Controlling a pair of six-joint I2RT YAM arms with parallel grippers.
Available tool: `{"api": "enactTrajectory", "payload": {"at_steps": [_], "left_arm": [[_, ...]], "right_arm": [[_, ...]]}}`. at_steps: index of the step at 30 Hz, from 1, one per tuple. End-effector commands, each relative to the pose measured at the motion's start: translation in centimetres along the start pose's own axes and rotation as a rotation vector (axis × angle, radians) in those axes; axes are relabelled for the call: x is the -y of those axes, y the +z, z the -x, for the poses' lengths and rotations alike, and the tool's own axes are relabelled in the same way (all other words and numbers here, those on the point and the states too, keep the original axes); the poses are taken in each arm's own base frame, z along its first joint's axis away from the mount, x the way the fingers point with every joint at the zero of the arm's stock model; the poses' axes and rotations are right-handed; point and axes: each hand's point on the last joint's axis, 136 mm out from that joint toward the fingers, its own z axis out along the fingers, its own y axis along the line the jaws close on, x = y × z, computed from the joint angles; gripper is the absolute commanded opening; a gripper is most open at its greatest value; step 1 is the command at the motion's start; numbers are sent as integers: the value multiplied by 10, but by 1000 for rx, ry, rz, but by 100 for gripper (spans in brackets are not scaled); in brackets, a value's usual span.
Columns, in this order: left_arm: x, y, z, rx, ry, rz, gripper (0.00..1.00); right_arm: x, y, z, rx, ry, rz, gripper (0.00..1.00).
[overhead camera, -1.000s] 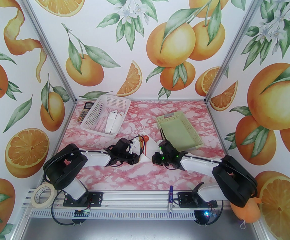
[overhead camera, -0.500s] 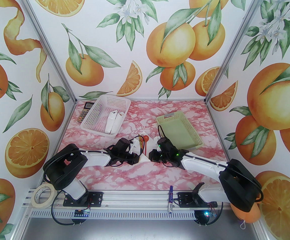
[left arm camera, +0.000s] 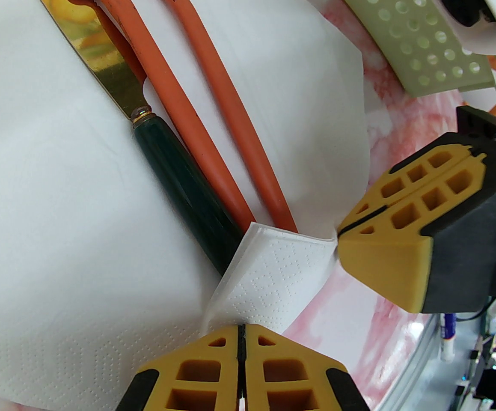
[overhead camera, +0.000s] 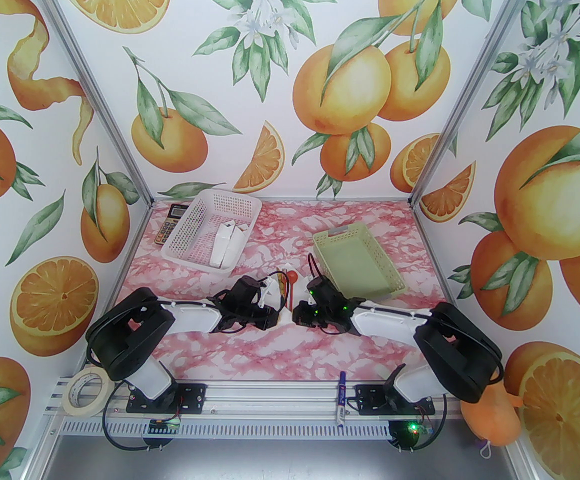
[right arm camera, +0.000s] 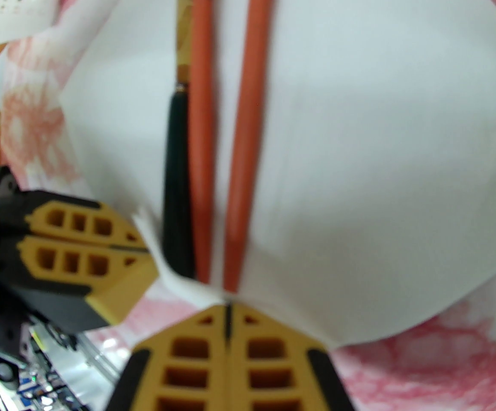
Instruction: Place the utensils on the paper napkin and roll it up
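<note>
desk (overhead camera: 269,363): pink marbled top; both arms are stretched in toward its middle.
napkin (left arm camera: 59,186): white paper, laid flat at mid-desk between the two arms; the near corner is folded up and over the handle ends.
utensils (left arm camera: 233,114): laid side by side on the napkin, handles toward the arms; two are orange-red pieces (a round orange head is seen from above).
knife (left arm camera: 179,178): gold blade, dark handle; placed leftmost of the three, touching the next orange handle.
left tool (left arm camera: 240,332): jaws pressed together; the tip is set against one edge of the folded flap. Whether paper is caught between them cannot be told.
right tool (right arm camera: 226,315): jaws pressed together; the tip is touching the flap's other corner. The same doubt applies.
spacing: the two tips are held near each other, apart, with the flap between.
green basket (overhead camera: 337,233): placed beyond the right arm, near the napkin's far side.
white basket (overhead camera: 194,218): far left; white folded pieces (overhead camera: 227,248) are held in it.
calculator (overhead camera: 168,223): just beside the white basket, on its left.
front rail: a tape roll (overhead camera: 87,393) at the left end, a marker pen (overhead camera: 341,403) near the right arm's base.
</note>
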Motion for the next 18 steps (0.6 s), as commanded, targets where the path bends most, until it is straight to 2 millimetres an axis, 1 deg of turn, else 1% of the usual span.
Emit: {"api": "enactTrajectory", "payload": {"at_steps": [1, 3, 5, 7, 11, 14, 16, 18], "left_arm": [[-13, -3, -13, -42, -20, 57, 11], [-10, -5, -11, -36, -15, 47, 13], [-7, -8, -9, -30, -10, 44, 14], [-10, -11, -11, -36, -6, 62, 14], [-19, -16, -23, -56, -7, 106, 13], [-22, -22, -26, -50, -12, 115, 13], [-20, -27, -24, -37, -14, 114, 13], [-15, -33, -19, -16, -11, 99, 12]], "right_arm": [[-2, 5, 7, 18, -2, -6, 0], [6, 10, 1, -2, 8, -32, 0], [15, 11, -3, -13, 13, -65, 0], [20, 10, -6, -21, 11, -89, 0], [30, 9, -10, -31, 9, -128, 0], [33, 10, -13, -37, 12, -133, 0], [32, 10, -13, -36, 13, -125, 0], [28, 11, -12, -33, 12, -106, 0]]}}
